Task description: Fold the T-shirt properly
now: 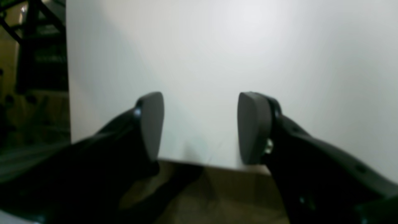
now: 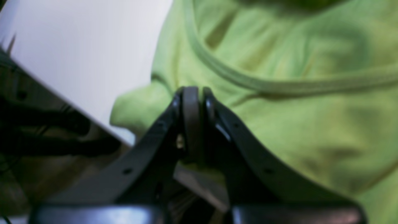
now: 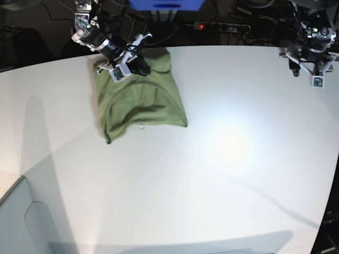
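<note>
The olive-green T-shirt [image 3: 140, 103] lies crumpled and partly folded at the table's far left; its seam and wrinkles fill the right wrist view [image 2: 295, 124]. My right gripper [image 3: 142, 67] is raised over the shirt's far edge. Its jaws are shut [image 2: 193, 91], and I cannot tell whether cloth is pinched between them. My left gripper [image 3: 310, 61] hovers at the table's far right, away from the shirt. It is open [image 1: 200, 99] with only bare white tabletop between the fingers [image 1: 152, 121].
The white table [image 3: 212, 174] spreads across the base view, its edge just below the left gripper [image 1: 217, 166]. Behind it lie a power strip with a red light [image 3: 220, 25] and a blue box [image 3: 167, 4]. A grey panel [image 3: 21, 222] is at the near left corner.
</note>
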